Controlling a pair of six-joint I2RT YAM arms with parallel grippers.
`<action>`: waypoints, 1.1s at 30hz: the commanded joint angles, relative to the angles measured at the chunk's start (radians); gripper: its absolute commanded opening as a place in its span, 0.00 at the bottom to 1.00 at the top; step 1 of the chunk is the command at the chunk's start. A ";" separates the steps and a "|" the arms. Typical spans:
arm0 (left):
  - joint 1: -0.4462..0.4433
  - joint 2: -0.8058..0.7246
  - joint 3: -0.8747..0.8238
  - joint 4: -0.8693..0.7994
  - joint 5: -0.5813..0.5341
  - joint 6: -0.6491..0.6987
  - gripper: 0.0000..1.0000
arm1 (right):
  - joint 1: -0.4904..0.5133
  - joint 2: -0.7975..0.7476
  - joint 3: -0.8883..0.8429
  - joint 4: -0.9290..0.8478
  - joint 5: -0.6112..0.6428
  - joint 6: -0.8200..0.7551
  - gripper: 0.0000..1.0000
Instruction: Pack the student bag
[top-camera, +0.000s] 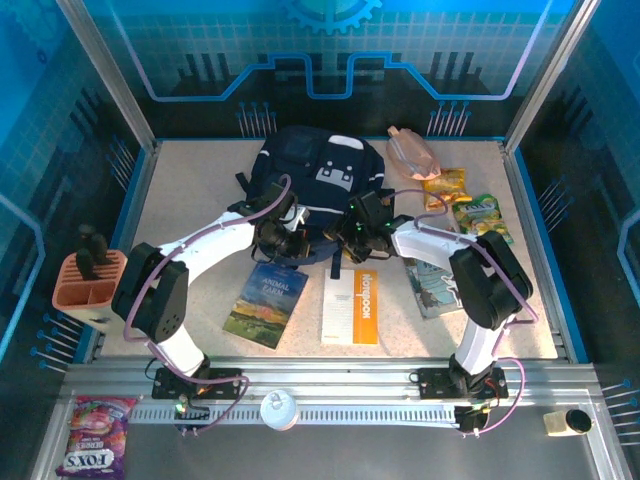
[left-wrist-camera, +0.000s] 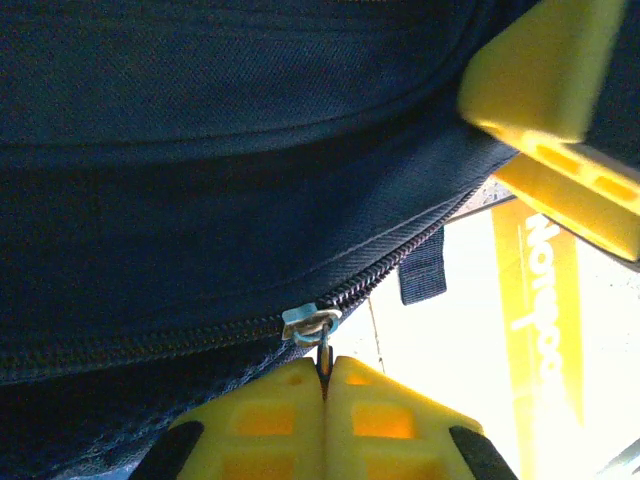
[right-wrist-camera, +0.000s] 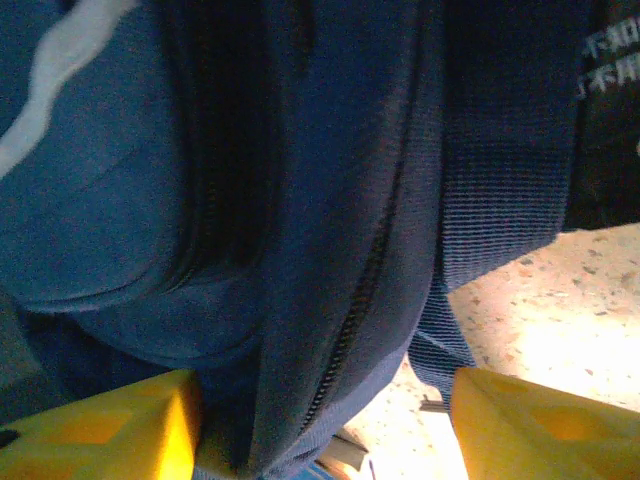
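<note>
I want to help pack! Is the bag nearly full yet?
Not yet. Nothing looks packed: the book, notebook and snack packets lie on the table. The left gripper pinches the zip pull on the bag, and the right gripper stands open around its edge. Opening it and putting everything in is left.

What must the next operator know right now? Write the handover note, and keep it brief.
Left pincer: shut on the zip pull of the student bag.
Right pincer: open, straddling the bag's near edge, not clamped on it.
The bag lies toward the far side of the table. The Animal Farm book, notebook and snack packets lie outside it.
Done: zip pull gripped.
Left: open the zip, load the items, close up.
</note>
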 joint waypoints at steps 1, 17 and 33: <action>-0.013 0.012 0.033 -0.028 0.039 0.028 0.00 | 0.009 0.046 0.047 -0.039 0.016 0.017 0.58; 0.158 -0.131 -0.088 -0.102 -0.078 0.040 0.00 | 0.000 0.091 0.247 -0.011 0.049 -0.383 0.11; 0.237 -0.064 -0.053 -0.088 0.037 0.090 0.00 | -0.163 0.181 0.355 -0.030 -0.138 -0.612 0.11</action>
